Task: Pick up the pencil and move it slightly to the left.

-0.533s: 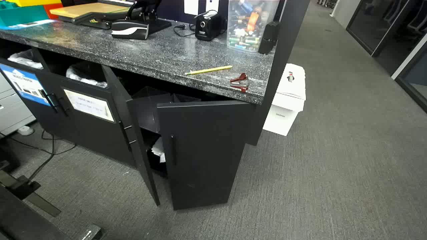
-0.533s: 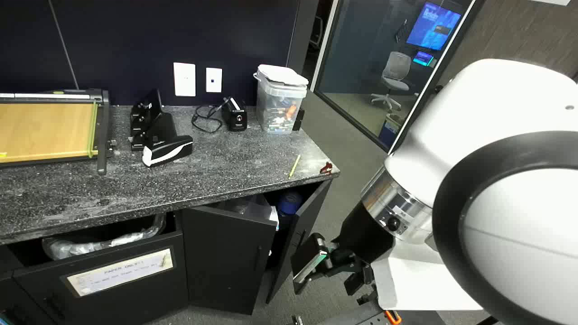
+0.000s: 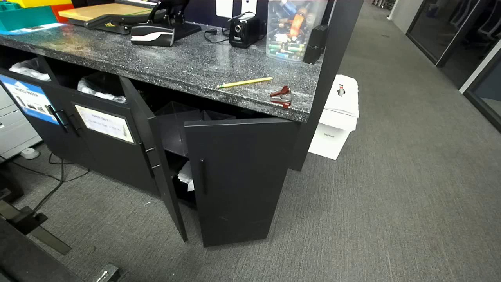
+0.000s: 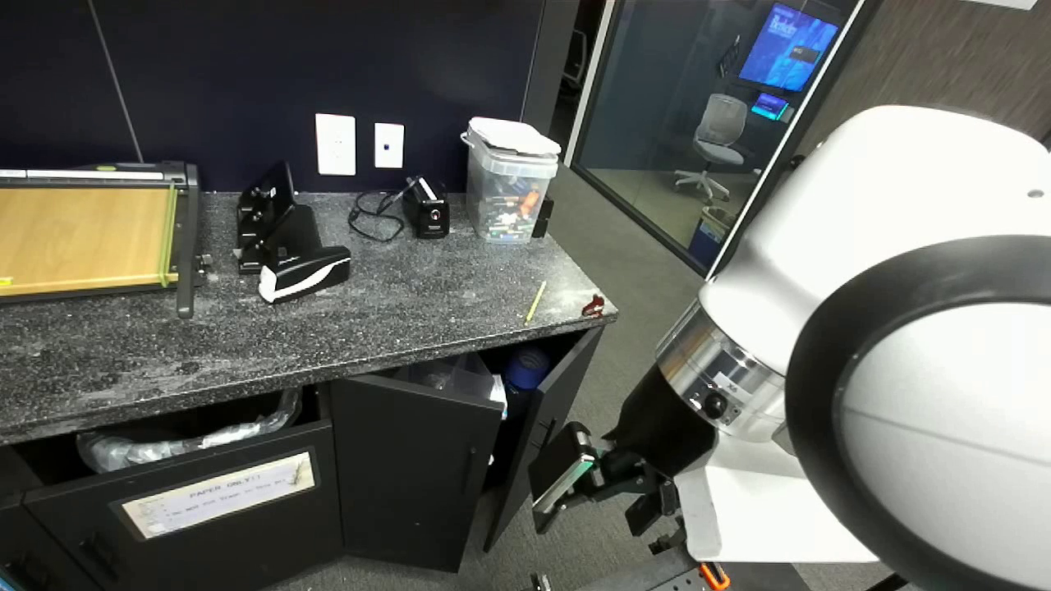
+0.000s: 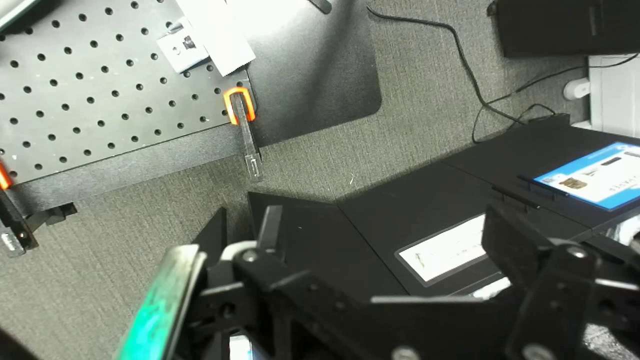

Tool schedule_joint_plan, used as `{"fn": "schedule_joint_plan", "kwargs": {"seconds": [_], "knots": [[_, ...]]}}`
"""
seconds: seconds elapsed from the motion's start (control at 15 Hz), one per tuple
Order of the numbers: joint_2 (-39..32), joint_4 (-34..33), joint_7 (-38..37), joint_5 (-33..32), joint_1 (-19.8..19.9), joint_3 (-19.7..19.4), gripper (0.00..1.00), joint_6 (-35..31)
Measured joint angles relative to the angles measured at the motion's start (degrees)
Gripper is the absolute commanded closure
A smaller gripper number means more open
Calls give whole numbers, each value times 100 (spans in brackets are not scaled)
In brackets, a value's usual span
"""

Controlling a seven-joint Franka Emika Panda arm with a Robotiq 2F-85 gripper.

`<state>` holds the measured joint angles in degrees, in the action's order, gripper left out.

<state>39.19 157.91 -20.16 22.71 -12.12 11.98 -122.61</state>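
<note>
The thin yellow pencil (image 3: pixel 245 82) lies flat on the dark speckled counter (image 3: pixel 176 64) near its front edge. It also shows in an exterior view (image 4: pixel 535 302), near the counter's (image 4: pixel 427 304) right end. A small reddish-brown object (image 3: pixel 280 92) lies to its right and also shows there (image 4: pixel 594 307). My gripper (image 5: pixel 390 235) is open and empty in the wrist view, its black fingers wide apart. In an exterior view my gripper (image 4: pixel 653 521) hangs below counter height, in front of the cabinet and well apart from the pencil. The pencil is out of the wrist view.
Two cabinet doors (image 3: pixel 238 180) stand open below the counter, also in the exterior view (image 4: pixel 419 468). A clear bucket (image 4: pixel 509 197), a black device with a cord (image 4: pixel 427 209) and a stapler (image 4: pixel 304 275) stand behind. A perforated metal table (image 5: pixel 115 100) with orange clamps (image 5: pixel 240 102) is close by.
</note>
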Motion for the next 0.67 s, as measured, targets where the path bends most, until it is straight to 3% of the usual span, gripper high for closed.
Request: {"fn": "schedule_joint_plan", "kwargs": {"seconds": [0.2, 0.67], "knots": [[-266, -365, -12, 0, 169, -32, 0, -136], [-1849, -2596, -12, -9, 687, -301, 0, -561]]}}
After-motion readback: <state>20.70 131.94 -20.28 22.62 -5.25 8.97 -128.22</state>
